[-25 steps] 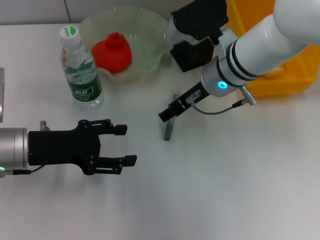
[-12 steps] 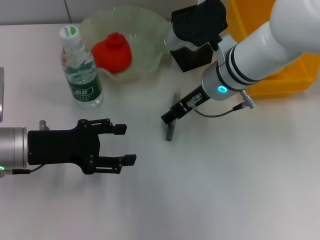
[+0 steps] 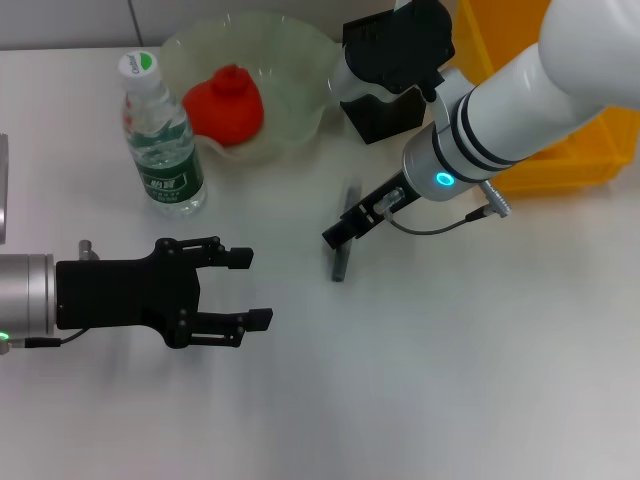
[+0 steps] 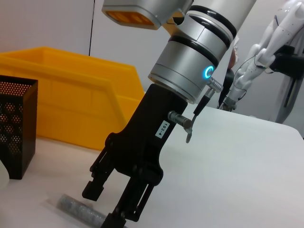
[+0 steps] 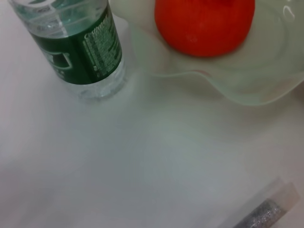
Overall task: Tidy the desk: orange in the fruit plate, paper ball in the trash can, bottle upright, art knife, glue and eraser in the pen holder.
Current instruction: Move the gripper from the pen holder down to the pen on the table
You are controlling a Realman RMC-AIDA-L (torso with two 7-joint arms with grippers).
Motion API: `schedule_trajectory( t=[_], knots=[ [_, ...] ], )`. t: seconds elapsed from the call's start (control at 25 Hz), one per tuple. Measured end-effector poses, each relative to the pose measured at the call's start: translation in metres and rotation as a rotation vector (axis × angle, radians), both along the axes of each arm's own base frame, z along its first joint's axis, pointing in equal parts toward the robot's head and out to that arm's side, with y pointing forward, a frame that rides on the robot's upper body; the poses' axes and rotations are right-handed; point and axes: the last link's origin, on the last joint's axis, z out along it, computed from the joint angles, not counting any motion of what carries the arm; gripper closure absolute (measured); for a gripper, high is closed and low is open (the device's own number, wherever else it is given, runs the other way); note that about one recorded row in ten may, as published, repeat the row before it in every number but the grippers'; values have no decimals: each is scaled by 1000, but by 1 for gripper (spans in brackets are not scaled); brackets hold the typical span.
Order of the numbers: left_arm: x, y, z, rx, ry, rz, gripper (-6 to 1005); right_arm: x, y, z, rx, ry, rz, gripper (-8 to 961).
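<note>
The orange (image 3: 226, 104) lies in the pale-green fruit plate (image 3: 300, 60); the right wrist view shows the same orange (image 5: 204, 23) and plate (image 5: 247, 83). Left of the plate the bottle (image 3: 160, 135) stands upright. The grey glue (image 3: 342, 250) lies flat on the white desk. My right gripper (image 3: 338, 232) hangs low over the glue, open; in the left wrist view its fingers (image 4: 95, 187) straddle the stick (image 4: 78, 209). The black pen holder (image 3: 385, 110) is partly hidden behind the right arm. My left gripper (image 3: 250, 290) waits open at the near left. Paper ball, art knife and eraser are out of view.
The yellow trash can (image 3: 560, 150) stands at the back right behind the right arm, beside the pen holder (image 4: 16, 126). A grey object's edge (image 3: 3, 190) shows at the far left. Bare white desk spreads across the front and right.
The right arm and its gripper came down slightly over the glue a second ago and have held still since. The left arm has not moved.
</note>
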Motion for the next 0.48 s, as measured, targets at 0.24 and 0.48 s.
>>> schedule_trajectory(
  t=[0.24,0.48],
  knots=[
    [0,0,0,0,1,0,186,0,-1,0,-6,-4,-2,230],
    [0,0,0,0,1,-2,187,-1,-2,-1,-14,-8,4,327]
  ],
)
